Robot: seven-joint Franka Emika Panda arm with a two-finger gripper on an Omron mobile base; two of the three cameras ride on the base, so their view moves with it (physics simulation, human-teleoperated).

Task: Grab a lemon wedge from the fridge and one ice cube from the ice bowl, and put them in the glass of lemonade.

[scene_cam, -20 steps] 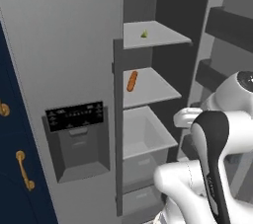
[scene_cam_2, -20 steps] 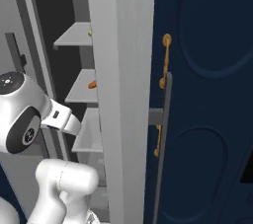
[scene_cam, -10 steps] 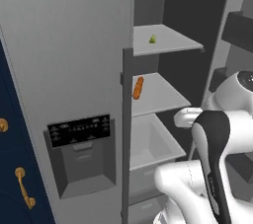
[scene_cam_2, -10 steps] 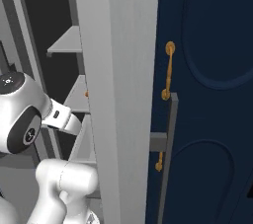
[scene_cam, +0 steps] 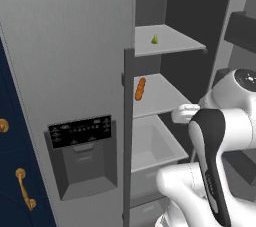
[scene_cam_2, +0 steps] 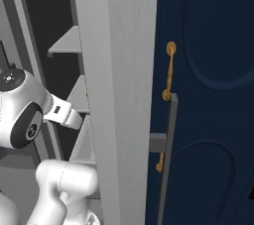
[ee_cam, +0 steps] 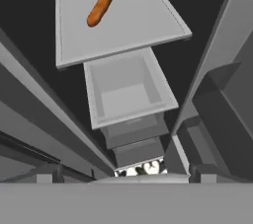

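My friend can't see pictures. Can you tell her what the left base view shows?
An open fridge with a small yellow-green lemon wedge on the upper shelf and an orange sausage-shaped food on the shelf below. The white robot arm stands at the lower right.

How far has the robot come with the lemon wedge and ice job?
Done: the tall light-grey fridge stands open, shelves exposed. In hand: nothing; the small yellow-green lemon wedge sits untouched on the upper shelf, above the orange sausage-shaped item. Left: grasp the wedge, fetch an ice cube, drop both in the lemonade.
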